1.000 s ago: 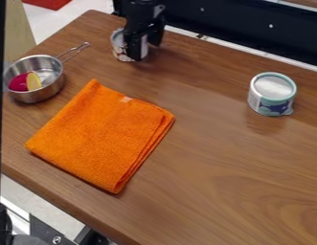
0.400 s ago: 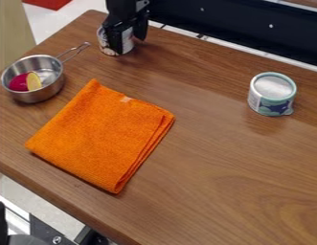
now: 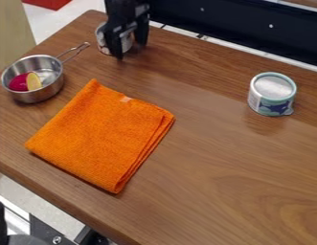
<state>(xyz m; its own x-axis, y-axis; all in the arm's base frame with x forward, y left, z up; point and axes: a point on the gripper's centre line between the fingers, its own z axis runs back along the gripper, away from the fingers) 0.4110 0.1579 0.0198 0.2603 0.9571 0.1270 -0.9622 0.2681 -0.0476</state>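
The can [image 3: 127, 43] stands upright at the far left part of the brown table [image 3: 218, 162]. The black gripper [image 3: 130, 50] is open, with its two fingers wide apart, right by the can. I cannot tell if they touch it. The metal pan [image 3: 34, 95]'s handle points toward the can.

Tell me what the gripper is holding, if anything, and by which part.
It cannot be told: the gripper hangs right at the can, partly hiding it, so any hold is unclear.
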